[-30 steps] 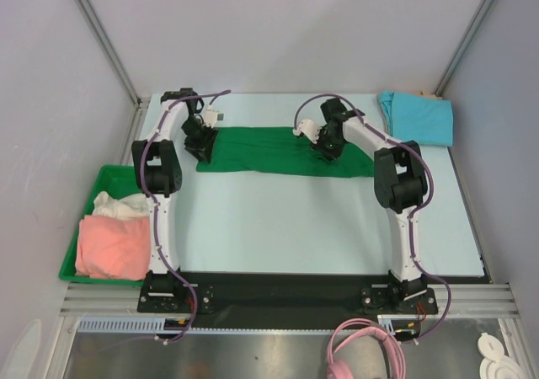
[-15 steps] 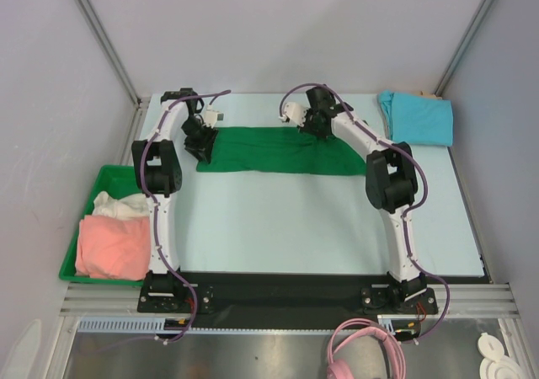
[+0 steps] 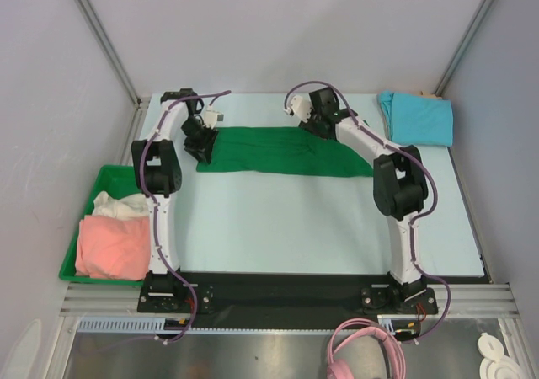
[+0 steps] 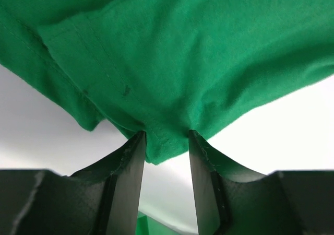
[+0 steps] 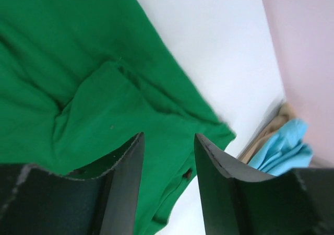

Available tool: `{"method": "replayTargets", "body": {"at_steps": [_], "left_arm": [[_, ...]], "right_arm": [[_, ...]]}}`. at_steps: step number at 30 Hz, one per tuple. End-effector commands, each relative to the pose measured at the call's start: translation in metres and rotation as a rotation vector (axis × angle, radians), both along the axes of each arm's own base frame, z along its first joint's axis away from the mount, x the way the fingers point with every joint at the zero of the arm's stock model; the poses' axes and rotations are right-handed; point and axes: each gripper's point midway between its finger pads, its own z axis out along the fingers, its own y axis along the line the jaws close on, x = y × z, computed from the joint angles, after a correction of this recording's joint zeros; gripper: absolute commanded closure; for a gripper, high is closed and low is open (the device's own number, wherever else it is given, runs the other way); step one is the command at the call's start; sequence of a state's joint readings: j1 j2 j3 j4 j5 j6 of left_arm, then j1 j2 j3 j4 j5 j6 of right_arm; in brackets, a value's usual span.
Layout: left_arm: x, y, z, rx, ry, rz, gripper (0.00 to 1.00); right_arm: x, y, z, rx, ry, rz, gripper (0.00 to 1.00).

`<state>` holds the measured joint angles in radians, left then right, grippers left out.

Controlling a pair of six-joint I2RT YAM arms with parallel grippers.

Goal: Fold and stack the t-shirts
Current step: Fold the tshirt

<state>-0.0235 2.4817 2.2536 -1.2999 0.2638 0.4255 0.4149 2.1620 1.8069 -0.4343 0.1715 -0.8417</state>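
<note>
A green t-shirt (image 3: 269, 152), folded into a long strip, lies across the back of the table. My left gripper (image 3: 200, 147) is at its left end. In the left wrist view (image 4: 167, 136) a bunched corner of the green cloth (image 4: 182, 47) fills the gap between its fingertips. My right gripper (image 3: 312, 125) hovers over the strip's far edge, right of the middle. In the right wrist view (image 5: 168, 137) it is open and empty above the shirt (image 5: 78, 89). A folded blue t-shirt (image 3: 417, 116) lies at the back right corner.
A green bin (image 3: 105, 181) at the left edge holds a pink shirt (image 3: 109, 246) and a white cloth (image 3: 118, 204). The blue shirt (image 5: 284, 149) rests on something beige (image 5: 276, 117). Walls enclose the table at the back and sides.
My right gripper has moved from the shirt's right-middle back to the far edge. The left gripper has not moved.
</note>
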Motion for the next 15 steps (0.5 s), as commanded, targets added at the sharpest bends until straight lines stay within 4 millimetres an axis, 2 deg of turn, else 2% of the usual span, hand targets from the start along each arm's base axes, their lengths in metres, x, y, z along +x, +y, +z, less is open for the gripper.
{"method": "replayTargets", "body": {"at_steps": [1, 2, 3, 4, 5, 6, 7, 9, 10, 15], "left_arm": [[0.000, -0.005, 0.059, -0.027, -0.117, -0.047, 0.55], [-0.001, -0.005, 0.075, -0.027, -0.163, -0.076, 0.53], [-0.001, -0.005, 0.082, -0.033, -0.199, -0.099, 0.47], [-0.014, -0.006, 0.074, -0.039, -0.170, -0.123, 0.44], [-0.019, -0.004, 0.073, -0.035, -0.182, -0.165, 0.41], [-0.020, -0.003, 0.083, -0.022, -0.227, -0.187, 0.39], [-0.033, -0.001, 0.071, -0.018, -0.188, -0.204, 0.39], [-0.041, 0.003, 0.066, 0.004, -0.174, -0.245, 0.39], [-0.046, 0.003, 0.059, 0.011, -0.152, -0.254, 0.39], [-0.045, -0.011, 0.055, -0.025, -0.139, -0.281, 0.43]], "right_arm": [[-0.012, -0.014, 0.042, 0.189, -0.037, -0.140, 0.51], [-0.023, -0.018, 0.029, 0.230, 0.023, -0.158, 0.50], [-0.025, -0.031, 0.033, 0.278, 0.039, -0.195, 0.52], [-0.030, -0.037, 0.031, 0.325, 0.068, -0.221, 0.53], [-0.043, -0.031, 0.024, 0.420, 0.149, -0.245, 0.55], [-0.049, -0.043, 0.024, 0.455, 0.174, -0.271, 0.56], [-0.056, -0.044, 0.022, 0.471, 0.199, -0.280, 0.56], [-0.071, -0.047, 0.012, 0.451, 0.240, -0.276, 0.57], [-0.074, -0.048, 0.015, 0.447, 0.237, -0.272, 0.56], [-0.084, -0.052, 0.016, 0.428, 0.239, -0.255, 0.56]]}}
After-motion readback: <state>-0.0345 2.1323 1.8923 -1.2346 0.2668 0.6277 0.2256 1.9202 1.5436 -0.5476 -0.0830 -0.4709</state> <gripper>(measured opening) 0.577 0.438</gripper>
